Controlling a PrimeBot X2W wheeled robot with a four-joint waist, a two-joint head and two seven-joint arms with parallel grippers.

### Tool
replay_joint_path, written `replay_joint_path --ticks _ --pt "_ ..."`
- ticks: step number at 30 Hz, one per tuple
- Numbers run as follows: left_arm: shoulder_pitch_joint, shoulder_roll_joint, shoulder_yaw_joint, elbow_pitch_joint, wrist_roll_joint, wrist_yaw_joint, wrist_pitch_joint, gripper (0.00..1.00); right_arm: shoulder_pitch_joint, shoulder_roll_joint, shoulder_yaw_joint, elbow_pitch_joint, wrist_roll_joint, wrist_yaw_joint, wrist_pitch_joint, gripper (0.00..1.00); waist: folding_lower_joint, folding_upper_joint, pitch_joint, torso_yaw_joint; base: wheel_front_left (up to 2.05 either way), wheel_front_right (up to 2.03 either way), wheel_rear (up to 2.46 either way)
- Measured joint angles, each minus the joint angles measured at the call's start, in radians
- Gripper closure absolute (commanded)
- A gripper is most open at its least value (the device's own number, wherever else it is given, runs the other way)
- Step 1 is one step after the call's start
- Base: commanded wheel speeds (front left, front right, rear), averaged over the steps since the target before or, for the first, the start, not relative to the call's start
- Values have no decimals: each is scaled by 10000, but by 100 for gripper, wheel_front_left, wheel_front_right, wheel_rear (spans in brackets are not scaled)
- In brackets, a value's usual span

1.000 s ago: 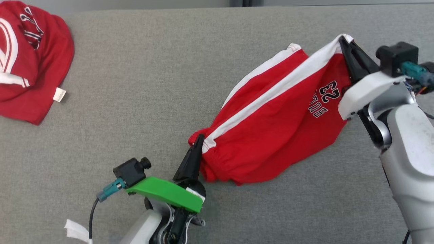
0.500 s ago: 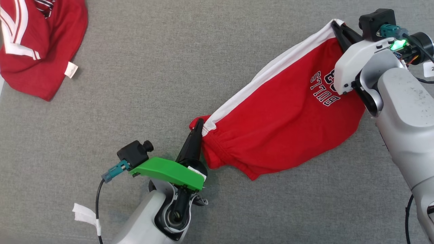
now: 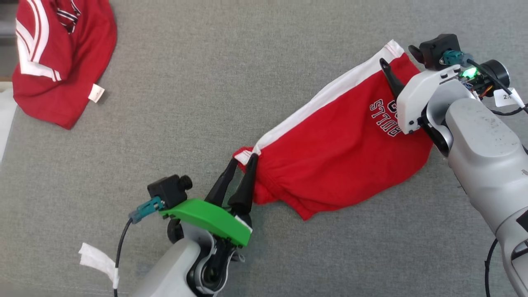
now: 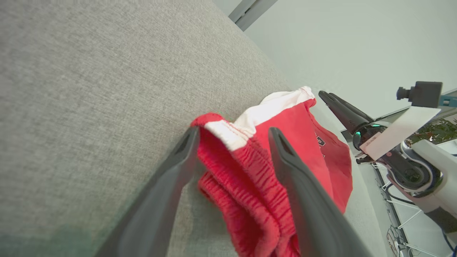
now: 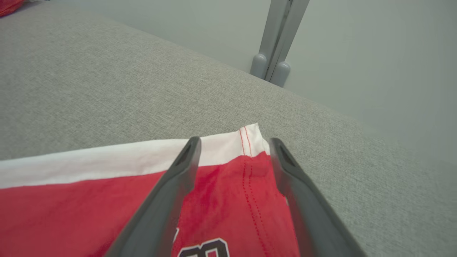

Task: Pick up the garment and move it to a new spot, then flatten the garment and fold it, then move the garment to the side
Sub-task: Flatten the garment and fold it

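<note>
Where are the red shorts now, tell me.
In the head view the red shorts lie on the grey surface right of centre, between the open left gripper at their waistband and the open right gripper at their hem corner.

The garment is soft, matt red cloth with a ribbed, gathered waistband. The grey surface is coarse woven fabric. The left gripper has matt dark plastic fingers and a smooth green plastic cover. The right forearm shell is pale, smooth and scuffed.

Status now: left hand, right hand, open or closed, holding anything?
Left hand: open, astride the waistband corner of the red-and-white fabric shorts, not gripping.
Right hand: open over the shorts' hem corner, not gripping.
</note>
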Motion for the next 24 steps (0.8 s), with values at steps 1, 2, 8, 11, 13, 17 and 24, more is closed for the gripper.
replay_joint_path --ticks 1,2,8,11,13,17,24 --pt "109 104 -42 -96 58 56 0 0 0 -31 111 73 94 0 -65 0 0 0 -88 -6 0 0 0" --pt "193 190 -67 -171 117 117 0 0 0 -58 194 121 169 0 -90 0 0 0 -160 -9 0 0 0" --pt "792 1037 -109 -1078 642 656 -4 0 89 -420 840 376 786 0 -61 0 0 0 -728 -18 0 0 0" --pt "1109 1377 176 -1638 951 986 -12 0 266 -744 1114 483 1118 0 190 0 0 0 -987 11 0 0 0" --pt "1242 1532 497 -1992 1216 1147 -44 0 368 -941 1321 502 1365 0 485 0 0 0 -1114 55 0 0 0" --pt "1646 1609 1254 -2487 1597 1356 -59 0 535 -1388 1712 483 1818 0 1047 0 0 0 -1198 230 0 0 0" --pt "1931 1513 2073 -2560 2481 1559 -71 0 878 -1701 2295 263 2740 0 2113 0 0 0 -1012 413 0 0 0"
